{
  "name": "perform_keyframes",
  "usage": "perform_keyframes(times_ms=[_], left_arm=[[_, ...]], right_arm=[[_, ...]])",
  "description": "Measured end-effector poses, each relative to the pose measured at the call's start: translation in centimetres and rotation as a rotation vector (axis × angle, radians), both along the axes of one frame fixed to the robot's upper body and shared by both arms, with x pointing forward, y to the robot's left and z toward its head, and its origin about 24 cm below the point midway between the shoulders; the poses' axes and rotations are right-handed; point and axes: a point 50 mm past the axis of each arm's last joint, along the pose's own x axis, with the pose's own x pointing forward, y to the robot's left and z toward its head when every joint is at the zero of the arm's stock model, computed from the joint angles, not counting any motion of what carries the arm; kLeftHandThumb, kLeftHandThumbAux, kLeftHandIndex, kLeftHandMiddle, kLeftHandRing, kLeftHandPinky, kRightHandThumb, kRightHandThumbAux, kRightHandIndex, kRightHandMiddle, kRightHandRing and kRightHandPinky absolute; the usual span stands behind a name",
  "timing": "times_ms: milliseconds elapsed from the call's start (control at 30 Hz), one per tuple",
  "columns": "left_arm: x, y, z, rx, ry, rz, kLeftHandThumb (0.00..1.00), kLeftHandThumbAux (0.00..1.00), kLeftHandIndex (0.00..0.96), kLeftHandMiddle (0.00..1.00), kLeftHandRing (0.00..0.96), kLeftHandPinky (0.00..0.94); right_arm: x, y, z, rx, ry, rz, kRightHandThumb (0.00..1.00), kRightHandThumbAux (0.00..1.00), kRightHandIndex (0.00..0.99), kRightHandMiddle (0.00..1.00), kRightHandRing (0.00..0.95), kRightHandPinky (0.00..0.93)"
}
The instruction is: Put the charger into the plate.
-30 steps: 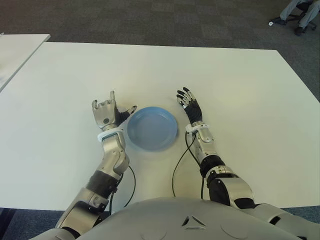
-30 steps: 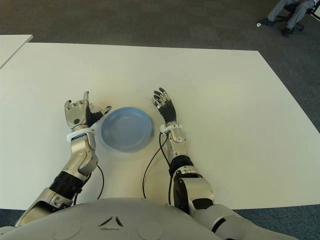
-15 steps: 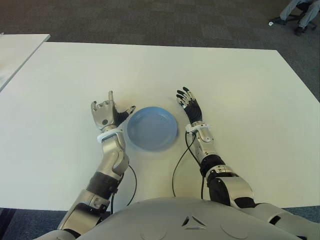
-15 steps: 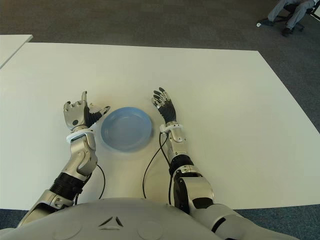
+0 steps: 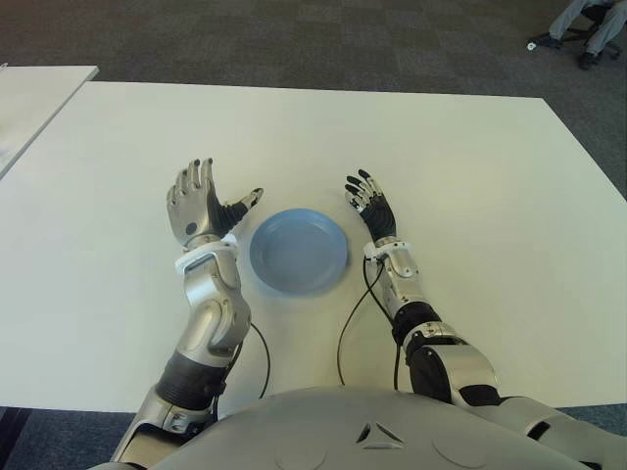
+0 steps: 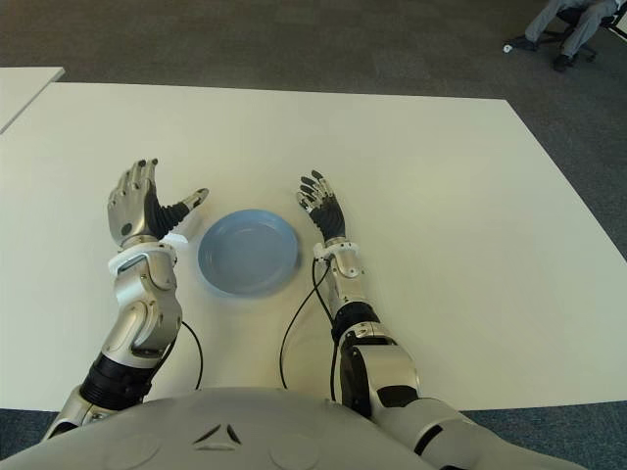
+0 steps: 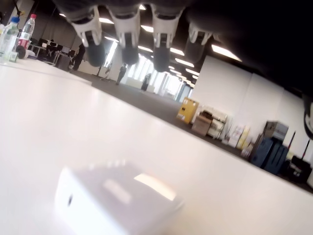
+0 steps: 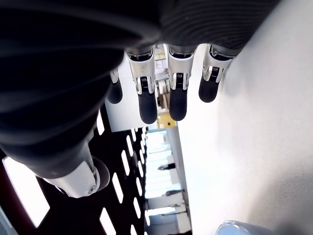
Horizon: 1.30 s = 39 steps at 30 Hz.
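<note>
Left wrist view: the charger [image 7: 115, 198], a white block with rounded corners, lies flat on the white tabletop [image 5: 441, 157], close under the left hand [image 5: 199, 201], whose fingers [image 7: 128, 34] are spread above it and hold nothing. In the eye views the charger itself is only partly visible, showing white between the left wrist and the plate and hard to separate from the white surface; its exact position relative to the plate cannot be fixed from there. The blue plate [image 5: 298, 252] sits just beside the left hand, on the side towards the robot's right, and has nothing in it. The right hand [image 5: 370, 207] shows on the far side of the plate, fingers extended and apart, holding nothing; whether it touches the tabletop cannot be told. A black cable [image 5: 349, 323] runs along the right forearm near the plate's rim. A seated person's legs [image 5: 588, 20] appear at the far corner of the carpeted floor.

Judged stage: the grasp has not yet begun. Risks from here: a smooth, low block on a smooth surface may slide away under closing fingers rather than lift; a grip taken only by the fingertips could let it drop short of the plate; and a hand swinging low towards the plate could strike its rim and shift it.
</note>
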Motion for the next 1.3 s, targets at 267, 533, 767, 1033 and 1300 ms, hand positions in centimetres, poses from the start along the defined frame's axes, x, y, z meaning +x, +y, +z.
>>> perform_keyframes(times_ms=[267,533,767,1033,1300], left_arm=[[-0.2,0.1,1.1,-0.033,-0.03,-0.013,0.217,0.288,0.0,0.0,0.0,0.037],[-0.2,0.0,1.6,-0.043,-0.045,-0.035,0.212,0.281,0.0,0.0,0.0,0.045],[-0.2,0.0,1.6,-0.051,-0.033,-0.043,0.206,0.282,0.0,0.0,0.0,0.041],[-0.1,0.3,1.2,-0.047,-0.015,-0.036,0.199,0.294,0.0,0.0,0.0,0.039],[0.6,0.4,-2.0,-0.007,0.054,-0.043,0.206,0.309,0.0,0.0,0.0,0.034]], right_arm=[[0.1,0.1,0.0,0.001,0.004,-0.004,0.06,0.728,0.063,0.186,0.143,0.103],[0.1,0.1,0.0,0.001,0.006,-0.008,0.066,0.729,0.063,0.186,0.145,0.109],[0.1,0.2,0.0,0.002,0.007,-0.01,0.067,0.728,0.064,0.185,0.145,0.105],[0.1,0.2,0.0,0.002,0.007,-0.01,0.065,0.724,0.064,0.184,0.143,0.101],[0.1,0.3,0.0,0.005,0.006,-0.01,0.06,0.723,0.065,0.187,0.146,0.104]])
